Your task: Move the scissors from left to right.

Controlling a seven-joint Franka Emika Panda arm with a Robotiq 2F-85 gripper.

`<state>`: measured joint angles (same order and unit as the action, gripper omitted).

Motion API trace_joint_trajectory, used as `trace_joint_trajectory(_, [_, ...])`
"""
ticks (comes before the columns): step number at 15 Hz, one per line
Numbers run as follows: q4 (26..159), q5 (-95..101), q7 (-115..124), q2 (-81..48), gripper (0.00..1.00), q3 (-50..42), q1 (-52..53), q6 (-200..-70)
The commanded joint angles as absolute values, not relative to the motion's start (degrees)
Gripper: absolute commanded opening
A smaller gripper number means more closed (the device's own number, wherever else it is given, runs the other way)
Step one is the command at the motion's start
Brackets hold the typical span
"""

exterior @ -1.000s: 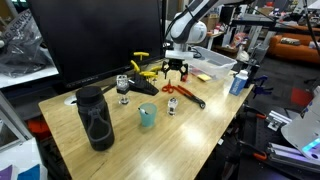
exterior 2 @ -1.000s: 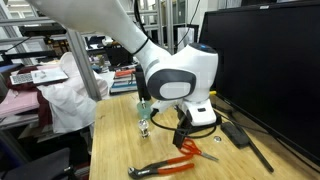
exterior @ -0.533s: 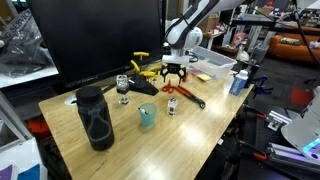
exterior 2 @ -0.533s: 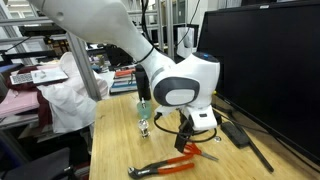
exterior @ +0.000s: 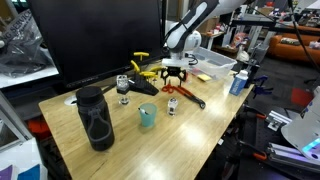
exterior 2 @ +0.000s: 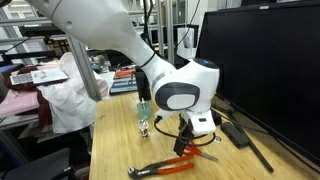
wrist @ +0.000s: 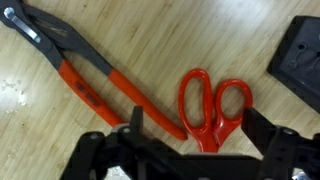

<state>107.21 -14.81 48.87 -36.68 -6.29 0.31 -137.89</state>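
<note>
**End effector spread above the scissors**

End effector (wrist: 193, 128) seen from the wrist view, its two dark fingers (wrist: 135, 120) held wide apart and gripping nothing. The scissors (wrist: 213, 108) lie flat on the worktop (wrist: 150, 40) between the fingers, with the red-orange loop handles side by side and pointing up the frame. The blades are hidden behind the end effector body at the bottom edge. Just beside the scissors lie pliers (wrist: 90, 85), whose red grips run diagonally from near one finger up to dark jaws at the upper left corner. A dark block (wrist: 300, 55) sits at the upper right edge.

In an exterior view the end effector (exterior 2: 186, 136) hangs low over the scissors (exterior 2: 187, 149), and the pliers (exterior 2: 160, 168) lie nearer the worktop edge. In an exterior view the end effector (exterior: 176, 71) sits toward the far side of the worktop (exterior: 200, 140). A teal cup (exterior: 147, 116) and a black bottle (exterior: 96, 118) stand well apart from it, nearer the camera.
</note>
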Motion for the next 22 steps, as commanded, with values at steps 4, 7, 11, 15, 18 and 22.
trace_joint_trajectory(4, [107.34, -13.33, 49.9, -36.5, 1.0, -7.13, 1.16, -133.99])
trace_joint_trajectory(7, [108.64, -12.14, 50.97, -36.1, 1.0, -7.72, 1.9, -133.58])
trace_joint_trajectory(11, [109.83, -9.2, 53.21, -36.05, 1.0, -8.64, 2.67, -133.34])
trace_joint_trajectory(15, [109.91, -7.73, 54.38, -36.54, 1.0, -8.84, 2.82, -133.24])
trace_joint_trajectory(18, [109.24, -7.75, 53.9, -36.92, 1.0, -8.41, 2.43, -132.93])
trace_joint_trajectory(22, [108.53, -7.72, 53.83, -37.21, 1.0, -8.26, 2.52, -132.64])
